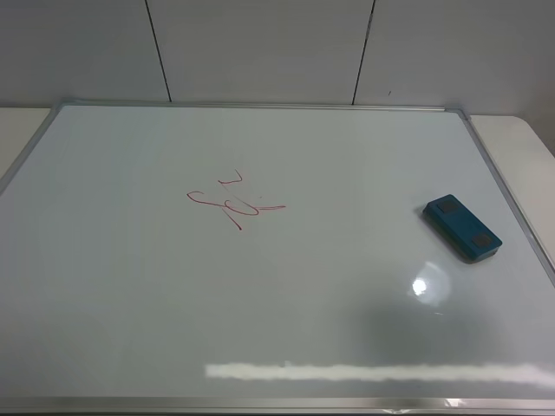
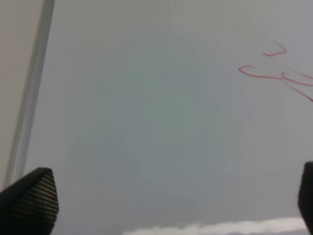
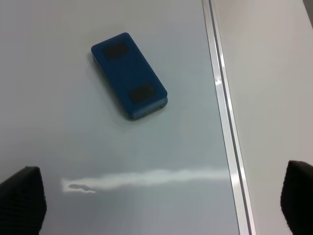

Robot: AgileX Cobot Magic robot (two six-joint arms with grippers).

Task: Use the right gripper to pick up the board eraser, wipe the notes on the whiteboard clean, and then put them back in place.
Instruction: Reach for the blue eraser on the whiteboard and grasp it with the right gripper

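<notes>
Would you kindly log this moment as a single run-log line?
phase: pre-grasp | right end effector: open, empty | board eraser: flat on whiteboard, near its right edge, untouched | notes: red, unwiped

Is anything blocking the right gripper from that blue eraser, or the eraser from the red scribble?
Nothing visible: only bare glossy white whiteboard lies between the right gripper and the teal-blue rectangular board eraser, and between that and the red marker notes.

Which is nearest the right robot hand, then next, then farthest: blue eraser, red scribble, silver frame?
1. Silver frame: right side; in the right wrist view it passes under the right gripper, between its fingers.
2. Board eraser: ahead, lying on the whiteboard.
3. Notes: farthest, mid-board, outside that view.
</notes>
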